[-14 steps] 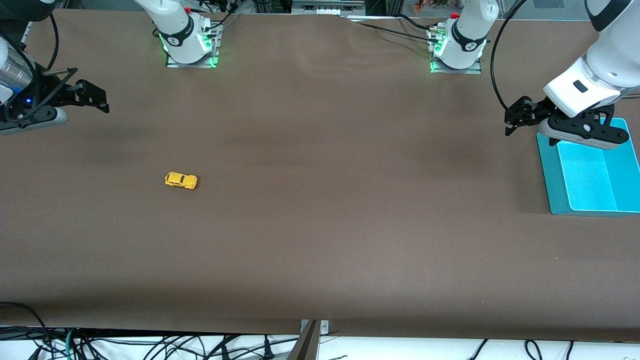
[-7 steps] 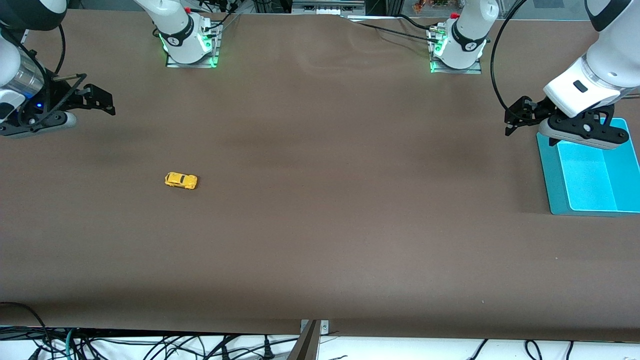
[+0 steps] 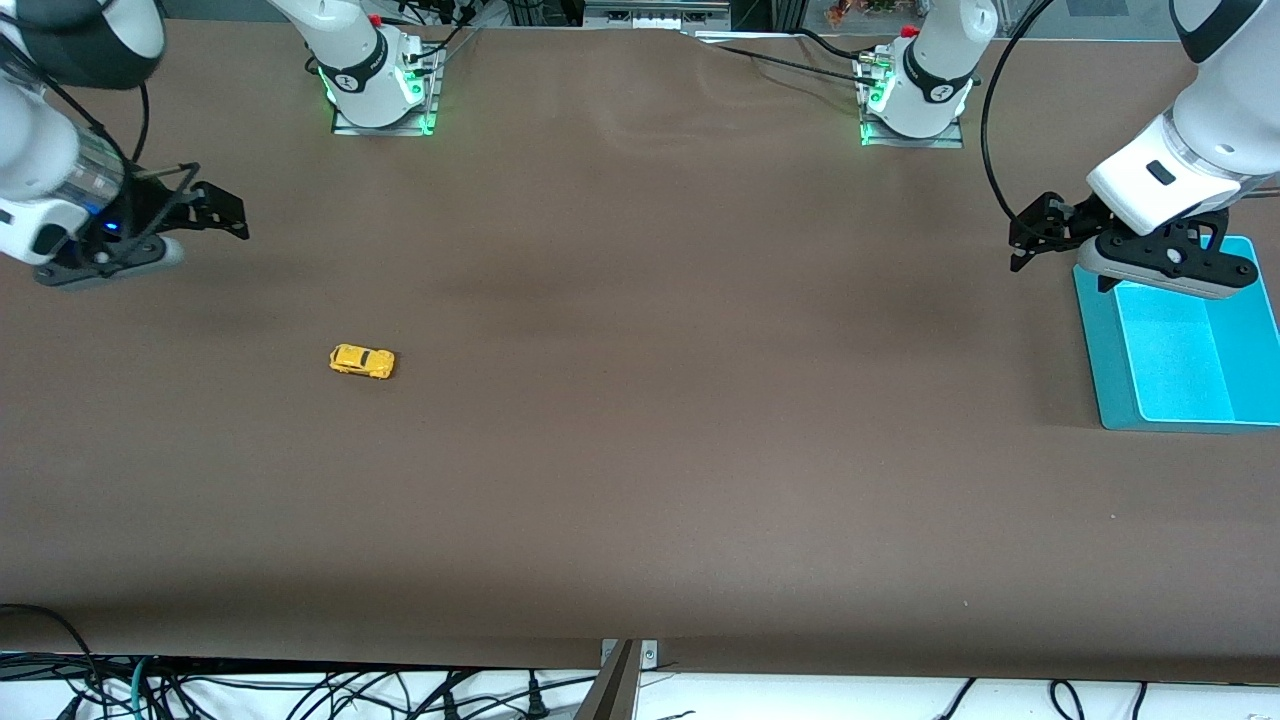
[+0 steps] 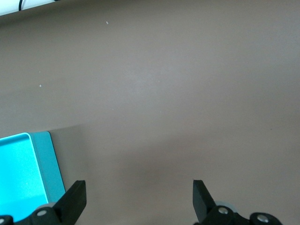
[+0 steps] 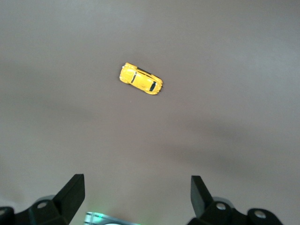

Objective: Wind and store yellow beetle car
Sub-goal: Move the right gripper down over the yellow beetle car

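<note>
Black fingers of your right gripper [image 3: 215,205] stand wide apart and empty, up over the table [image 3: 640,480] by its right-arm end. Your left gripper [image 3: 1030,235] waits just as wide and empty over the table beside the teal tray [image 3: 1095,370] at the left-arm end. Look for the yellow beetle car [image 3: 362,361] on its wheels toward the right arm's end, well apart from the tray. You're at the reach step, I judge: bring the right gripper over the car, lower it, and close across the narrow body.

The teal tray [image 3: 1100,360] runs off the picture's edge, partly hidden by the left arm.
</note>
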Robot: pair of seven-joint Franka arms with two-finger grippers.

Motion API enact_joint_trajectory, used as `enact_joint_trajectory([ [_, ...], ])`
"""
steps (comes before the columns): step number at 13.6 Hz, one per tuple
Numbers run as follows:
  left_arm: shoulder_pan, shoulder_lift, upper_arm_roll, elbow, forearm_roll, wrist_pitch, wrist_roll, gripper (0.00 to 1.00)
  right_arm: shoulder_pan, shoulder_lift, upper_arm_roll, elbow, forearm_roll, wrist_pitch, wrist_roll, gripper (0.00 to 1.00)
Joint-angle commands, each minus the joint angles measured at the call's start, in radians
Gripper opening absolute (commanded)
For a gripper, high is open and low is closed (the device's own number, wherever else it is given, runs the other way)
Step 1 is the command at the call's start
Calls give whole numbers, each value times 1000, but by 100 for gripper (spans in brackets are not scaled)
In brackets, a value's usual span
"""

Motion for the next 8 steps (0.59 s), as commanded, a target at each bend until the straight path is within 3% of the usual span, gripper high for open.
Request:
enact_joint_trajectory([
  [1,-2,-8,-2,5,18,-5,-11,100,-4,-18,6,-153,-6,142,-170,100],
  [8,-2,-8,-2,5,18,-6,-11,100,-4,96,19,-356,-8,528,-718,100],
])
